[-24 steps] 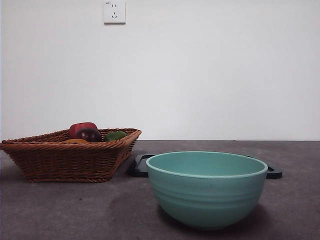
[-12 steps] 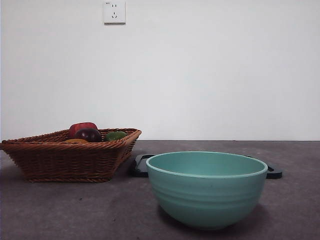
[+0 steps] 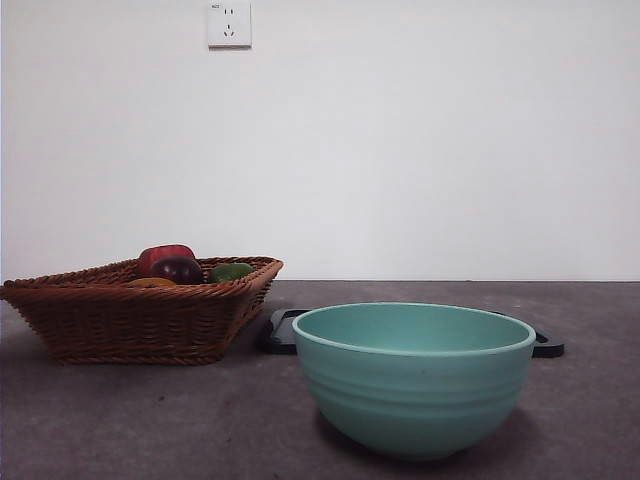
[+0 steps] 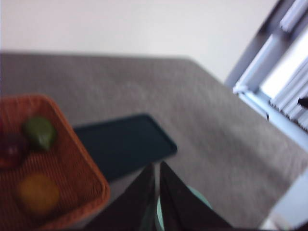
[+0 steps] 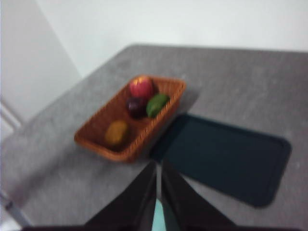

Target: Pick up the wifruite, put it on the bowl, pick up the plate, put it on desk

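Observation:
The wifruite, a small orange-brown oval, lies in the brown wicker basket; the left wrist view shows the wifruite blurred, and in the front view only its top peeks over the rim. The teal bowl stands near the front of the desk. A dark flat plate lies behind it and beside the basket. My left gripper and my right gripper both hang high above the bowl, shut and holding nothing.
The basket also holds a red fruit, a dark purple fruit and a green fruit. A white wall with a socket stands behind the desk. The desk's edge runs by a window side.

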{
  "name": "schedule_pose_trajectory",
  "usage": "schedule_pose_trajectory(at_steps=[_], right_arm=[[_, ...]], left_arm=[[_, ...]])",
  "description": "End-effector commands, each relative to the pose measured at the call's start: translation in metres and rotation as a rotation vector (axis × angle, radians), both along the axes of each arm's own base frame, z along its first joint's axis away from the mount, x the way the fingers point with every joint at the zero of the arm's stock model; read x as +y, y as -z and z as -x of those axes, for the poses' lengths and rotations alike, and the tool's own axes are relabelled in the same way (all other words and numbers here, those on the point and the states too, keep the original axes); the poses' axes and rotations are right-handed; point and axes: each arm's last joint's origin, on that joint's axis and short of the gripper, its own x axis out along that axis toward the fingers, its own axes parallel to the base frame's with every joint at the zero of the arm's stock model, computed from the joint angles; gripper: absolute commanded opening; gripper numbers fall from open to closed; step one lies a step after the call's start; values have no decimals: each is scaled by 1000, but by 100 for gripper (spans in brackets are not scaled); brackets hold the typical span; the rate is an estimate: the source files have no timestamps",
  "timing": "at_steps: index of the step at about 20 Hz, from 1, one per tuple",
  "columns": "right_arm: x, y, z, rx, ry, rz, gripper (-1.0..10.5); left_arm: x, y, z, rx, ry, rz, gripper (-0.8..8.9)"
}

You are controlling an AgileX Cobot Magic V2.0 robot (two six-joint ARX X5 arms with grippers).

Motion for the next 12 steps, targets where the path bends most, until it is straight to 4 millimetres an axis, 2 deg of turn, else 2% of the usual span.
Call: schedule_pose_trajectory(at_steps=[1,12], right_arm=[[1,-2,4,-16,-54,42,10],[1,3,7,44,-101,48,10]], left_arm=[[-3,-1,0,-16,69,-36,16],[-7,6,5,38,148,-70,19]])
